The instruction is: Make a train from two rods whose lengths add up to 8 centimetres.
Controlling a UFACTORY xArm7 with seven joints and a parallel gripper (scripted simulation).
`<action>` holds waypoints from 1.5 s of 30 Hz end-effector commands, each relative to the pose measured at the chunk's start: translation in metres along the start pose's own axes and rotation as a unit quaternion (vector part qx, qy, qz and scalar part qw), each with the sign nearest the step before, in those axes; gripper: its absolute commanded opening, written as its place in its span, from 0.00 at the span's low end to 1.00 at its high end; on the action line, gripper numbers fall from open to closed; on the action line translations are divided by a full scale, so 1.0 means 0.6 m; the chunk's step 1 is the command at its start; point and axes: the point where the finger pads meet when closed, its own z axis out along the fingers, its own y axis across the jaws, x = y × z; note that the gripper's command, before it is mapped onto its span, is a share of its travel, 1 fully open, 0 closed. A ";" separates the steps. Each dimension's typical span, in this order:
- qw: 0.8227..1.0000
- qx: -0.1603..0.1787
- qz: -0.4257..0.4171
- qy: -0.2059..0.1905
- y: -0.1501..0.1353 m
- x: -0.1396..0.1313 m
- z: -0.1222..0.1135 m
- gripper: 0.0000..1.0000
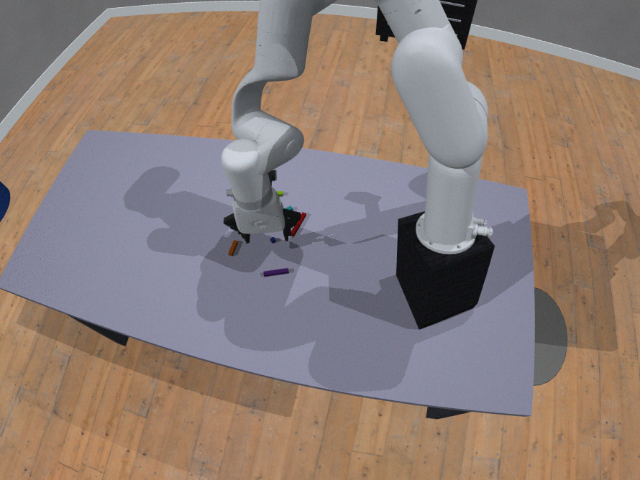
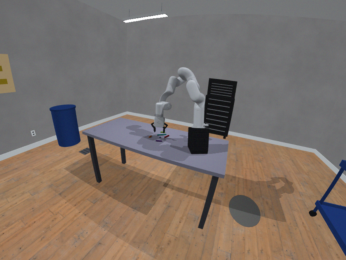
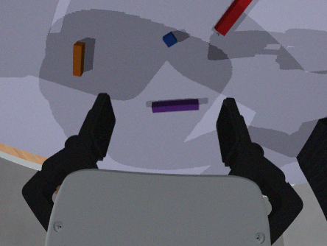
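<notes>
My gripper is open and empty above the rods; in the wrist view its fingers stand wide apart. A purple rod lies flat in front of the gripper, seen between the fingertips in the wrist view. A small blue rod lies under the gripper. A red rod lies to its right. An orange rod lies to its left.
The arm's black base block stands on the right part of the table. A blue bin stands on the floor left of the table, and a black rack stands behind it.
</notes>
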 end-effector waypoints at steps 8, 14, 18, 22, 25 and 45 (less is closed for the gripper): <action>0.976 0.012 0.217 0.004 0.001 0.022 -0.005 1.00; 0.952 0.013 0.304 0.002 0.003 0.032 -0.007 1.00; 0.926 0.014 0.376 0.001 0.004 0.039 -0.009 1.00; 0.899 0.015 0.438 -0.001 0.005 0.046 -0.011 1.00; 0.889 0.015 0.457 -0.001 0.005 0.048 -0.011 1.00; 0.887 0.015 0.461 -0.002 0.005 0.049 -0.011 0.24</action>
